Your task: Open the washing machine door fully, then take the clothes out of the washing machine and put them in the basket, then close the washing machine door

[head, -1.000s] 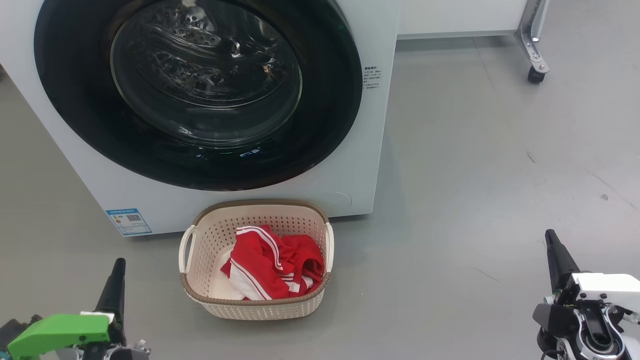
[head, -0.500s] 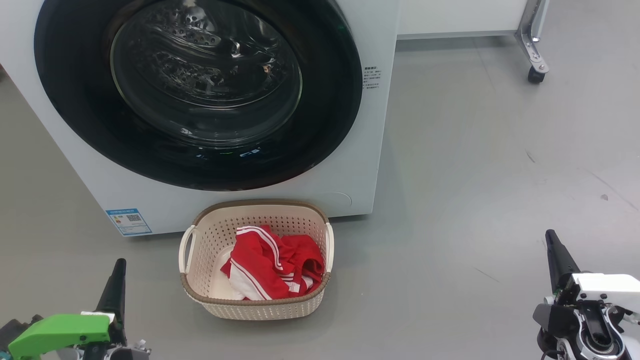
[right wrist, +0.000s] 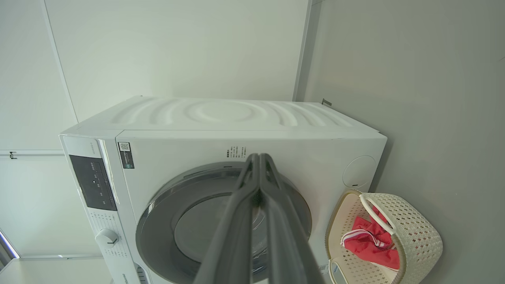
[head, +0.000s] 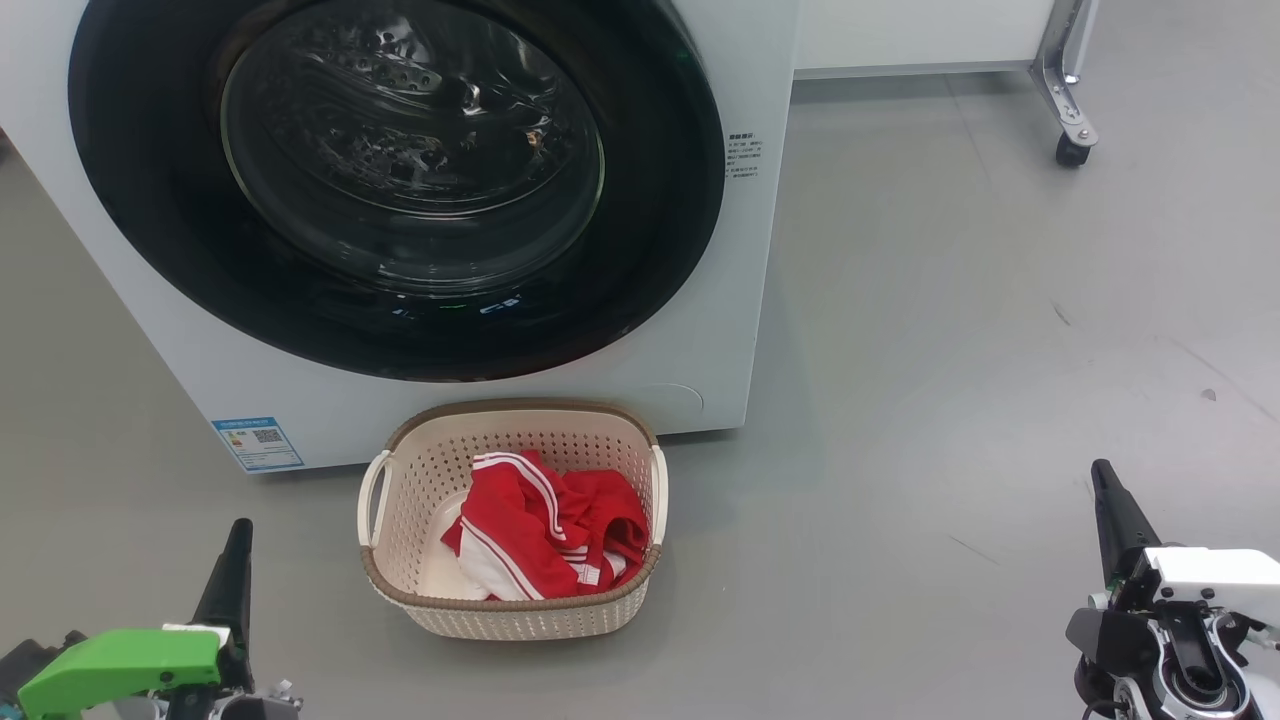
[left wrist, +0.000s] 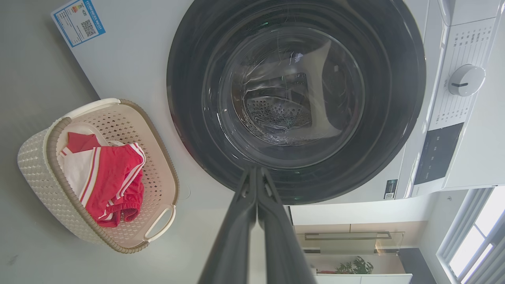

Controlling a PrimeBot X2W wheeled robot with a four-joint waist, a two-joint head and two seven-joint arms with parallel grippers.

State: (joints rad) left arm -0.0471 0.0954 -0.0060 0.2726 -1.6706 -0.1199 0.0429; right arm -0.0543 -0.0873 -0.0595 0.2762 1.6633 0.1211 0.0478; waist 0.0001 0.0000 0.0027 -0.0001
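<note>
Left hand (left wrist: 255, 175), right hand (right wrist: 258, 159): fingers pressed together, empty, low, well apart from basket (head: 520, 620). Basket on floor just before washing machine (head: 700, 350); clothes (head: 540, 540) heaped inside. Washing machine door (head: 150, 230) looks shut; drum behind glass appears bare. Judgement: remaining step is latch check. Confirm rim flush, keep hands clear.

The washing machine door (head: 400, 170) is cut off at the frame's top edge. The blue label (head: 257, 443) at lower left has print too small to read. The basket (head: 510, 620) wall hides the lower part of the clothes (head: 545, 540).
</note>
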